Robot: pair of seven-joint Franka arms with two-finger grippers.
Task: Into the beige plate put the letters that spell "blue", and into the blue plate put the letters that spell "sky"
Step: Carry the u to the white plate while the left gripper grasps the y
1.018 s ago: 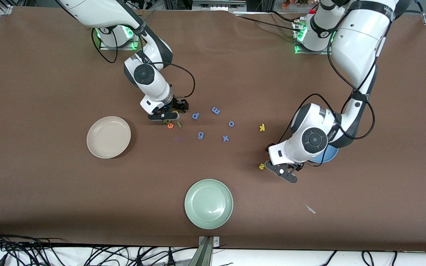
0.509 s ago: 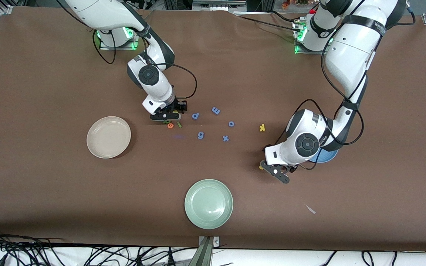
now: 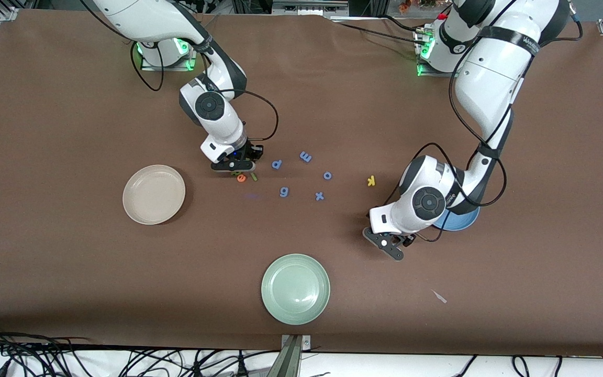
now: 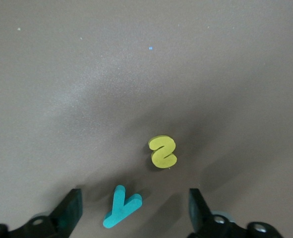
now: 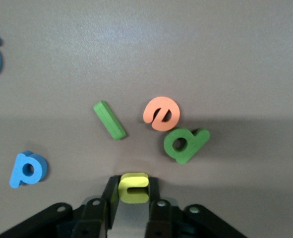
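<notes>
My right gripper (image 5: 133,187) is shut on the yellow u (image 5: 134,187), low at the table beside the green b (image 5: 185,144), the orange e (image 5: 161,113) and the green l (image 5: 109,120). In the front view this gripper (image 3: 233,166) hides the u and the b; the e (image 3: 241,178) and l (image 3: 254,177) show. My left gripper (image 4: 135,208) is open, its fingers either side of the teal y (image 4: 121,207) without touching it. The yellow s (image 4: 163,151) lies just past it. The yellow k (image 3: 370,181) lies apart. The beige plate (image 3: 154,194) is empty; the blue plate (image 3: 466,220) is half hidden under the left arm.
Several blue letters lie between the two grippers: p (image 3: 277,164), m (image 3: 305,156), o (image 3: 327,175), g (image 3: 284,192), x (image 3: 320,196). A pale green plate (image 3: 295,288) sits near the front edge. A small white scrap (image 3: 439,296) lies on the cloth.
My right gripper has closed on the yellow u. My left gripper has shifted toward the right arm's end, over the s and y, and now covers the s in the front view.
</notes>
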